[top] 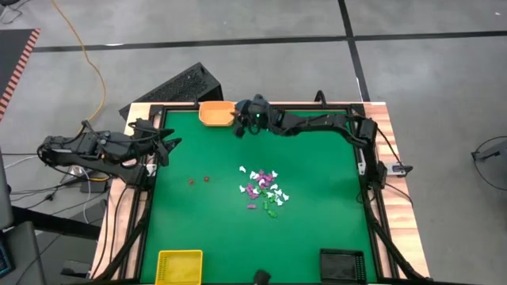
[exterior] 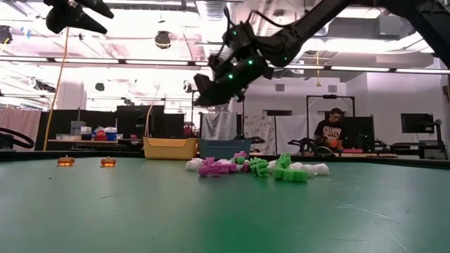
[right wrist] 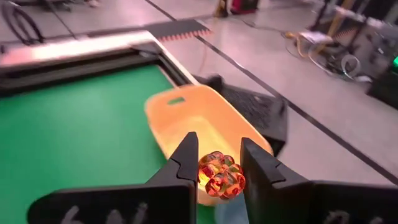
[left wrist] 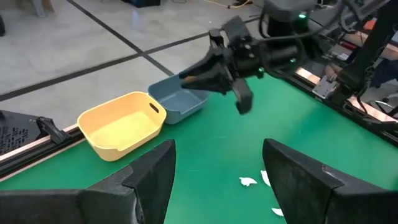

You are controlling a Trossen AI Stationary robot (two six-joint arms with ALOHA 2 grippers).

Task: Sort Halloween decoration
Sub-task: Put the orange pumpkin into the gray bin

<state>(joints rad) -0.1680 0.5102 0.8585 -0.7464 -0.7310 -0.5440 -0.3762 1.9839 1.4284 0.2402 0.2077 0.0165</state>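
Looking down from the high view, I see the right gripper (top: 240, 125) stretched along the table's far edge beside the orange tray (top: 215, 114); the left gripper (top: 164, 147) waits at the left edge, jaws apart. Most trinkets (top: 264, 190) lie mid-table. Low view: the right arm hangs raised, angled downward. Left wrist view: its fingers (left wrist: 297, 171) stand wide. Right wrist view: fingers pinch an orange-red trinket (right wrist: 220, 175) over the orange tray's rim.
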